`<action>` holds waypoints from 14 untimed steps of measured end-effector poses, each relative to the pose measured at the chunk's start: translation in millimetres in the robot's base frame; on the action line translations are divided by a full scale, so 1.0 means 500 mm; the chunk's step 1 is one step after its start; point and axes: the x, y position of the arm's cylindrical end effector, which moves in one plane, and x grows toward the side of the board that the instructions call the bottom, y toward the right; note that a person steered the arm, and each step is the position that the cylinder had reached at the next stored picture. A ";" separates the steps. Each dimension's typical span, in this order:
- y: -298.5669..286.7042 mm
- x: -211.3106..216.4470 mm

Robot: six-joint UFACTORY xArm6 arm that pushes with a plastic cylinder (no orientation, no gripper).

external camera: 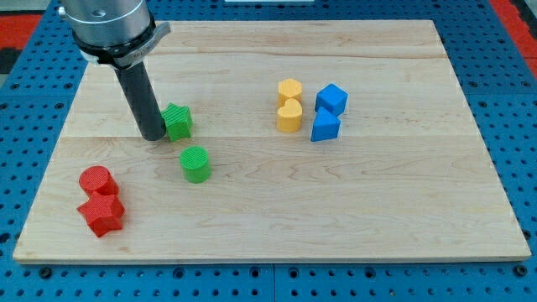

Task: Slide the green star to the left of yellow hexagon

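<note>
Board (268, 210), pale wood, fills most of the view. Rod, dark, upright at upper left; my tip (153, 136) ends against the left side of the green star (177, 121), apparently touching. No jaws on this rod. Green cylinder (195, 164) just below. Yellow hexagon (289, 90), with yellow heart (289, 116) beneath, well right of the star.

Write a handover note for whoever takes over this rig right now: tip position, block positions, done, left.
My tip sits against the green star, on the star's view-left side.
The yellow hexagon is far off toward the view's right, with a yellow heart just below it and two blue blocks beyond.
Done: contact made.
Left: push the star across toward the view's right, stopping just view-left of the hexagon.
</note>
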 end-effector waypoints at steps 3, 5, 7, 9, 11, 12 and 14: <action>0.123 0.036; 0.054 -0.059; 0.028 -0.182; -0.022 -0.165; -0.023 -0.085; -0.018 -0.051; 0.065 -0.029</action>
